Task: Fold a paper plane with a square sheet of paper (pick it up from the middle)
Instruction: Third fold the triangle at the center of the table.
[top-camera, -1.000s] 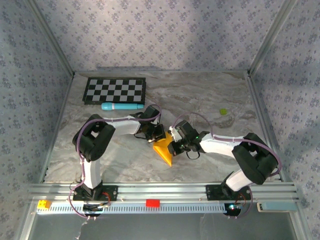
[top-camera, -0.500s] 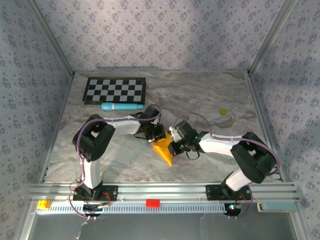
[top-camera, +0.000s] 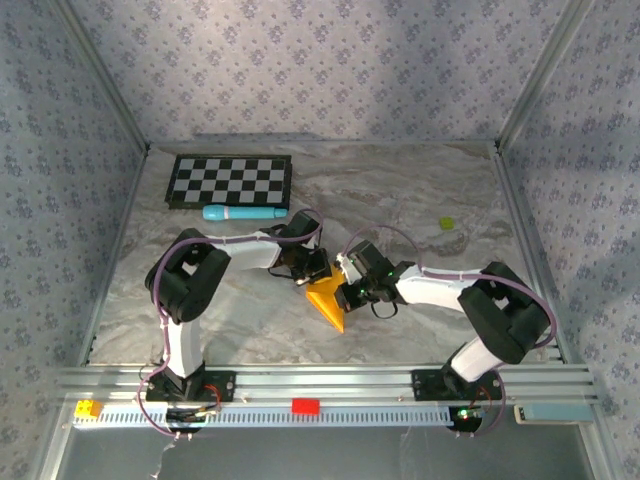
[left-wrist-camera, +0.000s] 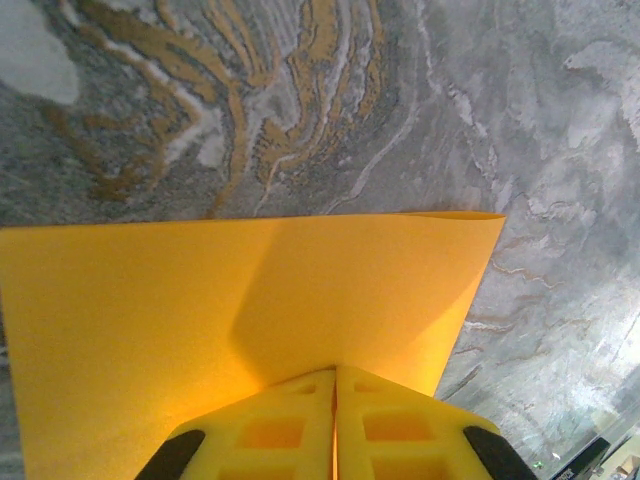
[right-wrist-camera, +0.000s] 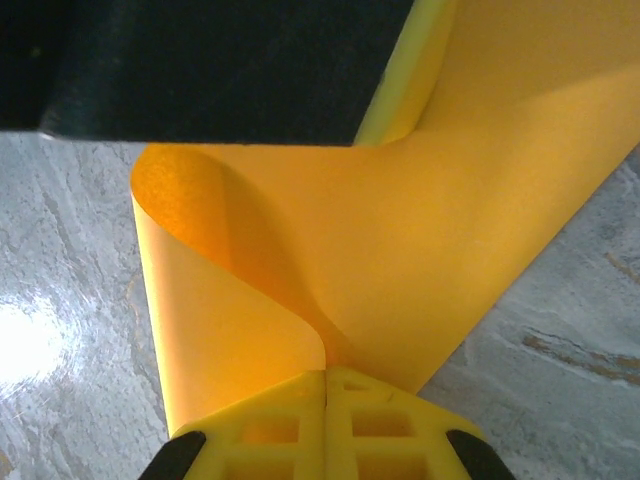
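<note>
The square sheet of paper is orange and hangs between both grippers as a folded shape with its point toward the arm bases. My left gripper is shut on its far-left edge; in the left wrist view the yellow fingertips pinch the sheet flat. My right gripper is shut on the right side. In the right wrist view the paper curls into a loop just ahead of the closed gripper. The left gripper's dark body stands close behind it.
A black-and-white checkerboard lies at the back left, with a light-blue cylinder in front of it. A tiny yellow-green bit sits at the right. Metal posts and patterned walls enclose the marbled table.
The right arm has hardly moved. Both grips on the paper are unchanged.
</note>
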